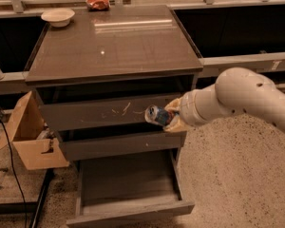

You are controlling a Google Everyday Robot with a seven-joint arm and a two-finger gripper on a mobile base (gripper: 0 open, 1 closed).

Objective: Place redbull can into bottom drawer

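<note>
My gripper [167, 118] is shut on the redbull can [155, 115], a slim blue and silver can held on its side with its silver top pointing left. It hangs in front of the right part of the scratched top drawer front [109, 112], above the middle drawer. The bottom drawer [128, 208] is pulled out below, a shallow dark grey tray with nothing visible inside. The can is well above it and over its right half. My white arm [242, 99] reaches in from the right.
The dark cabinet top [114, 39] carries a white bowl [57, 16] at the back left and a red-orange snack wrapper [98, 2] at the back. An open cardboard box [31, 137] stands left of the cabinet. A speckled floor [237, 175] lies to the right.
</note>
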